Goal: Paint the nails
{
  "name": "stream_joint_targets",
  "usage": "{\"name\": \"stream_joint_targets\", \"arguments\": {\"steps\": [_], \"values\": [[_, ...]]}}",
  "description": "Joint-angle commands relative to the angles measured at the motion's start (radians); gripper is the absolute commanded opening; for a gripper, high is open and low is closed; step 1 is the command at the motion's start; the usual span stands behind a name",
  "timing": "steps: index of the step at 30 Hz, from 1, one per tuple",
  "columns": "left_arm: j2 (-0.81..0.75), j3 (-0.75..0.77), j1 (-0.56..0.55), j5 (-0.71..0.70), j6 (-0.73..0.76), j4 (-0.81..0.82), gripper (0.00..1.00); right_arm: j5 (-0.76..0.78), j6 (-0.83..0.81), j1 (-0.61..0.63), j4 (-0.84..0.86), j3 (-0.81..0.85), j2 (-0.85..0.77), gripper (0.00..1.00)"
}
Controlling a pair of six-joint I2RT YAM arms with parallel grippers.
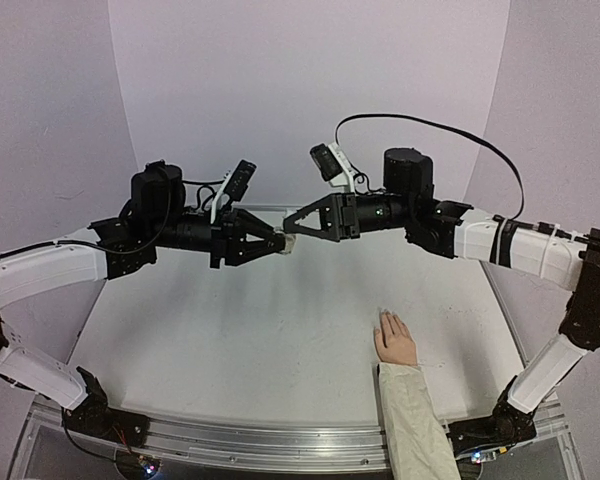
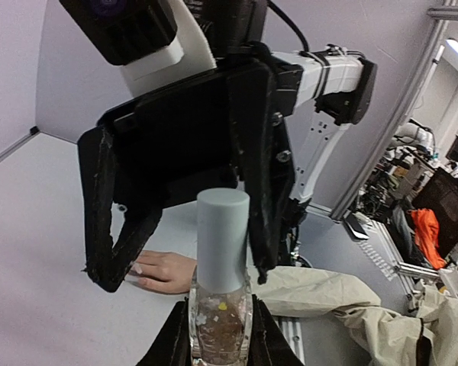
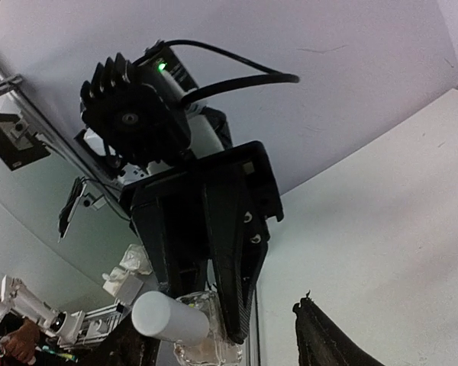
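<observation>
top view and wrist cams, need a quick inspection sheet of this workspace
surface: white table, hand resting on it
job's things: hand palm down at the near right, cream sleeve; nails barely told from skin
clutter: nothing seen
end effectors: left end effector shut on bottle, held in the air; right end effector open, fingers either side of the white cap
cables: black cable loops above the right arm
surroundings: lilac walls; lab gear beyond the table
</observation>
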Motion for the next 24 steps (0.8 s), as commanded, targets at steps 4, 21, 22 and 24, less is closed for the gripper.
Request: {"name": "stream_joint_targets", "arguments": {"steps": [4,21,22,24], "values": [[0.030,0.069,0.001,0.189,-0.031,0.061,0.00,-0.170,0.098,0.005,0.251,0.034,0.023,0.43],[0.058,0.074,0.002,0.157,-0.026,0.064,0.00,-0.190,0.126,0.024,0.298,0.040,0.059,0.18],[0.056,0.072,0.001,0.135,-0.025,0.064,0.00,-0.186,0.125,0.024,0.297,0.037,0.058,0.14],[0.050,0.063,0.001,0.042,-0.024,0.064,0.00,-0.173,0.121,0.024,0.294,0.030,0.058,0.06]]}}
